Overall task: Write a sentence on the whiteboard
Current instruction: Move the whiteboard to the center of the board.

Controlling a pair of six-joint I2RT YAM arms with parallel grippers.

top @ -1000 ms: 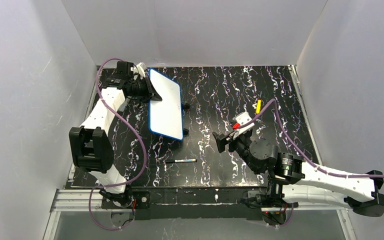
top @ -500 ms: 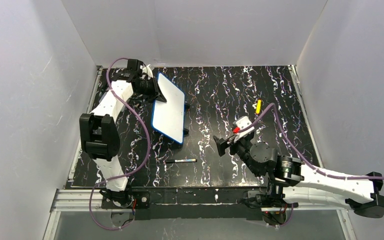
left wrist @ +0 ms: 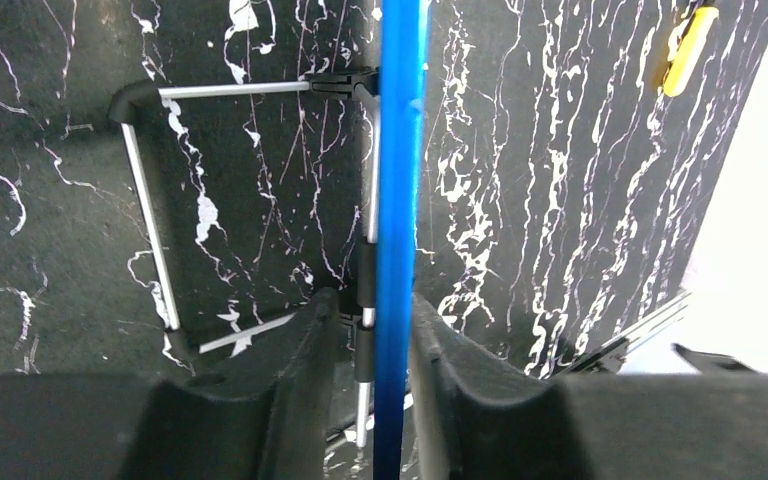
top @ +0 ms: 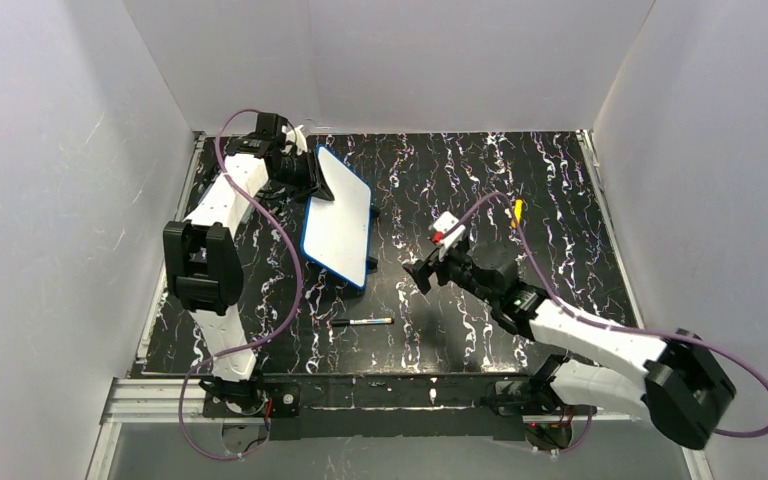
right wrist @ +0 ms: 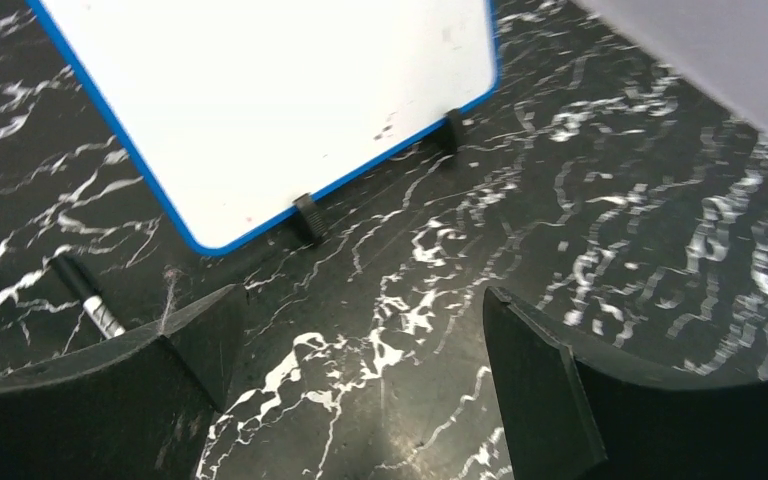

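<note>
The whiteboard [top: 340,222], white with a blue rim and small black feet, stands tilted at the back left of the table. My left gripper [top: 314,184] is opening slightly around its top rim; in the left wrist view the blue rim [left wrist: 397,180] runs edge-on between the fingers of that gripper [left wrist: 372,312]. My right gripper [top: 423,276] is open and empty, just right of the board's lower corner. In the right wrist view the board face [right wrist: 270,90] is blank apart from small specks, beyond the open gripper [right wrist: 360,305]. No sentence shows on it.
A black marker [top: 362,322] lies on the dark marbled table in front of the board, its tip also in the right wrist view [right wrist: 92,302]. A small yellow object [top: 517,212] lies at mid-right. The board's wire stand [left wrist: 148,210] shows behind it. White walls enclose the table.
My right arm has reached left, bringing its open gripper closer to the board. My left gripper has shifted the board's top edge slightly back and right, tilting it more.
</note>
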